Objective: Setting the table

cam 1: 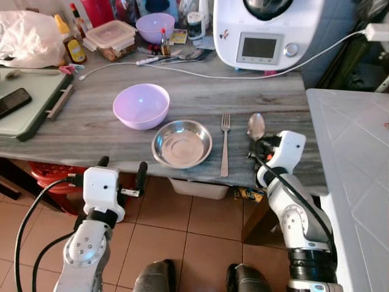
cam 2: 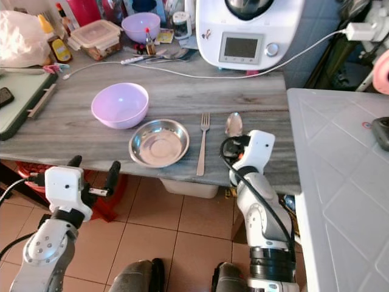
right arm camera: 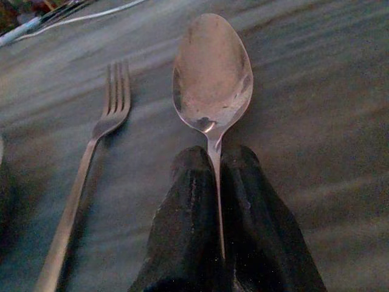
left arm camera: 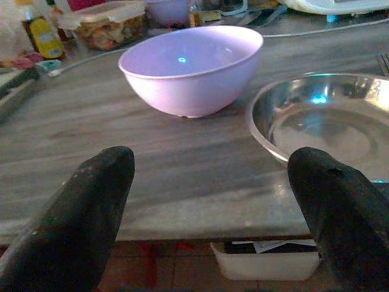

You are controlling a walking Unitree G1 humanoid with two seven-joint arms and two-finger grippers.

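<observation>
The left end effector (cam 1: 121,172) hangs wide open above table height, just off the surface (cam 1: 85,128) edge. Right of the steel dish (cam 1: 182,143) and fork (cam 1: 225,143), the right end effector (right arm camera: 216,182) pinches the spoon (cam 1: 256,126) handle, spoon parallel to fork, bowl pointing away.

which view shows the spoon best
The right wrist view: the spoon shows large, bowl forward, its handle pinched in the shut right claw. Both eye views show it small on the table, right of the fork, handle hidden by the claw.
</observation>
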